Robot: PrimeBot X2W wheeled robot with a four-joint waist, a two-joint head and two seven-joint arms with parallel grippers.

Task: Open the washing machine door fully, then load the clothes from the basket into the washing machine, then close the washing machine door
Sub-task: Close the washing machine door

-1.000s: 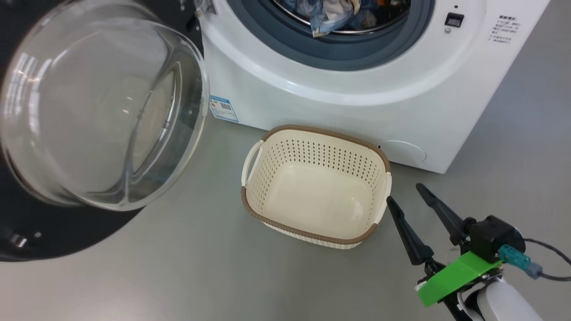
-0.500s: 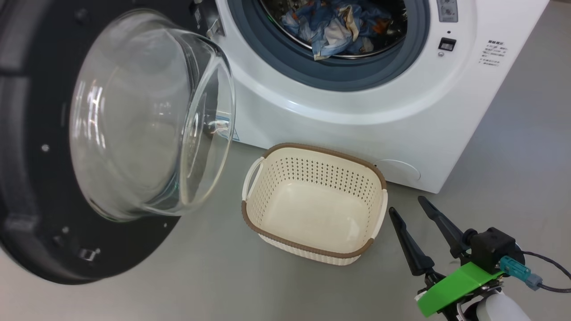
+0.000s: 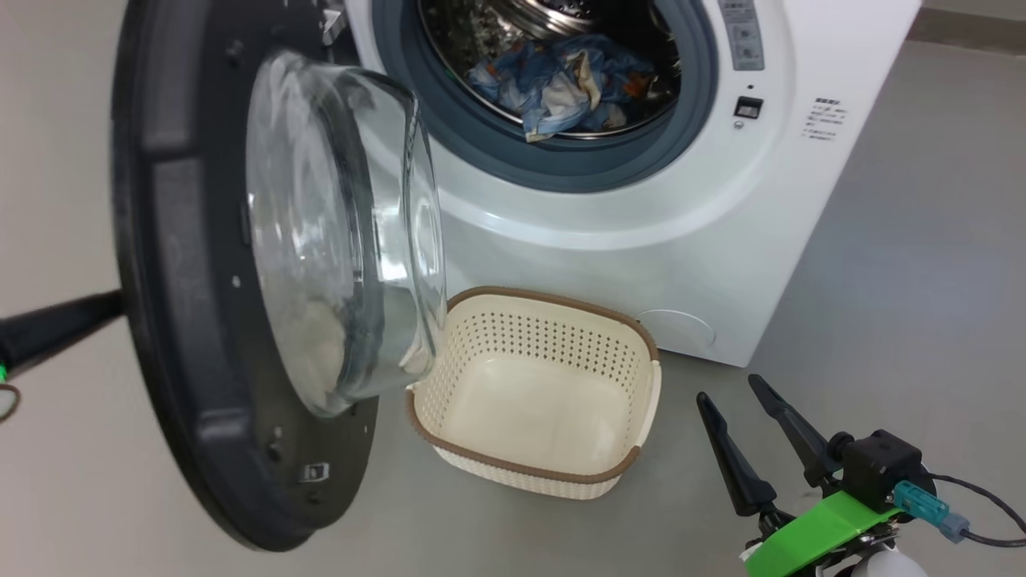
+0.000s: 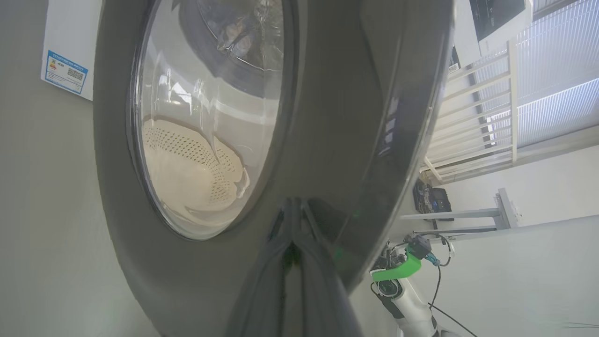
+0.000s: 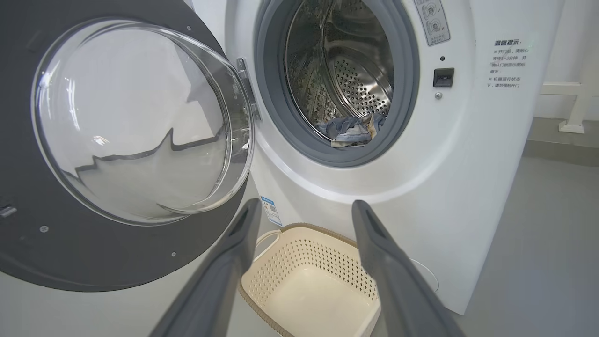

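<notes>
**Washing machine** [image 3: 641,240]: we list a white, boxy front-loader standing on a smooth grey floor [image 3: 898,304]. Its round mouth faces the robot. The mouth is ringed by a grey-blue rubber gasket [image 3: 561,164], with a perforated steel drum [image 5: 360,84] behind it.

**Washing machine door** [image 3: 176,336]: we record a round disc with a wide matte-black inner frame and a glossy outer face. It hangs from the hinge at the left edge of the machine's mouth. It stands upright and partly swung out, turned nearly edge-on to the head camera. The clear glass bowl bulges from its inner face toward the machine's front and hangs over the basket's left end.

**Clothes** [image 3: 561,84]: we note soft, crumpled blue fabric with orange and cream patches. It is heaped low in the front of the drum, with one fold drooping over the drum lip toward the gasket.

**Basket** [image 3: 553,295]: we find a cream perforated plastic tub, rounded rectangular, with a brown woven-look rim. It sits on the floor just in front of the machine, below the mouth. Its long axis runs roughly along the machine's front, and its smooth bottom is in plain sight.

**Left gripper** [image 4: 292,220]: the fingers are pressed together and hold nothing. They point at the door's glossy outer face, on the side turned away from the machine. The tips appear to meet it, but the reflection blurs the exact spot.

**Right gripper** [image 3: 728,388]: the two long dark fingers are spread wide and hold nothing. It sits in front of the machine, past the basket's right end and apart from it, with the fingers pointing at the machine's front.
</notes>
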